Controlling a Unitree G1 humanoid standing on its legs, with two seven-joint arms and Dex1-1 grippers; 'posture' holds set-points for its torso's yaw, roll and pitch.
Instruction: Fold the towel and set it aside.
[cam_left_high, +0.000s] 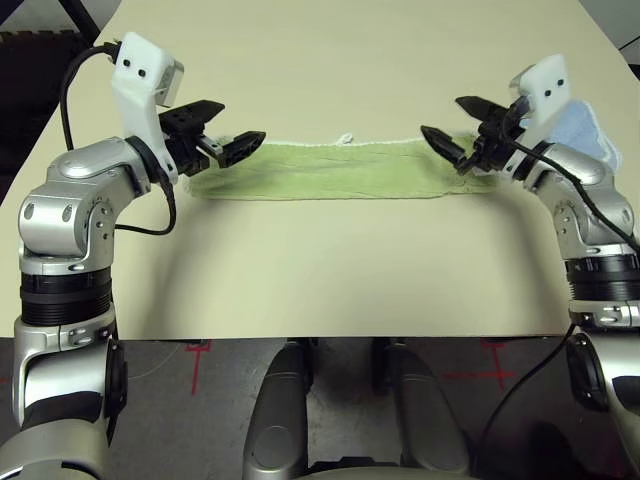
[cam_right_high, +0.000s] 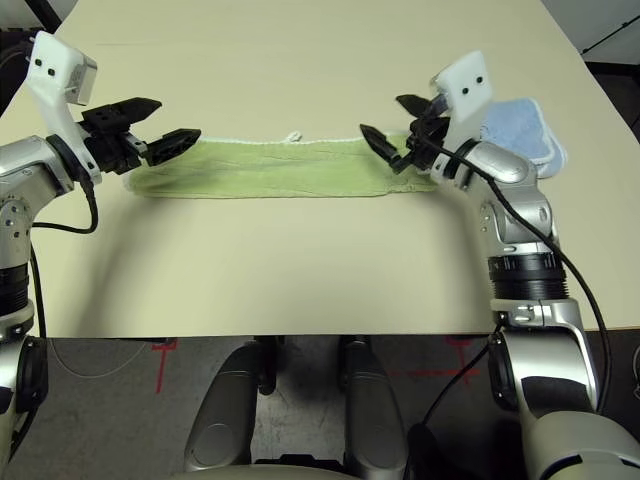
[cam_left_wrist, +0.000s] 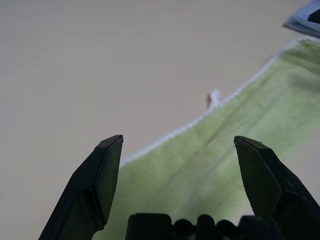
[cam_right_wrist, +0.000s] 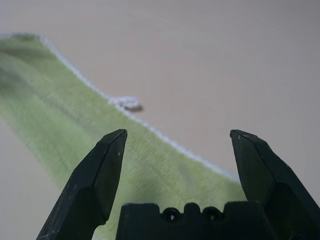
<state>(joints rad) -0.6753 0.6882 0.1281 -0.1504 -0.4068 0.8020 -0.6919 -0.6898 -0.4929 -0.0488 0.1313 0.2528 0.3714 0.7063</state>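
Observation:
The light green towel (cam_left_high: 330, 170) lies on the table as a long narrow folded strip running left to right, with white edging and a small white loop (cam_left_high: 346, 138) on its far edge. My left gripper (cam_left_high: 228, 128) hovers open just over the strip's left end, nothing between its fingers. Over the right end my right gripper (cam_left_high: 452, 120) is open too and holds nothing. In the left wrist view the towel (cam_left_wrist: 220, 150) stretches away between the fingers; the right wrist view shows the towel (cam_right_wrist: 95, 135) and its loop (cam_right_wrist: 126, 103) the same way.
A smaller light blue towel (cam_right_high: 520, 128) lies folded on the table just beyond my right wrist. The beige table (cam_left_high: 330, 270) reaches to its front edge close to my body. Black cables hang from both forearms.

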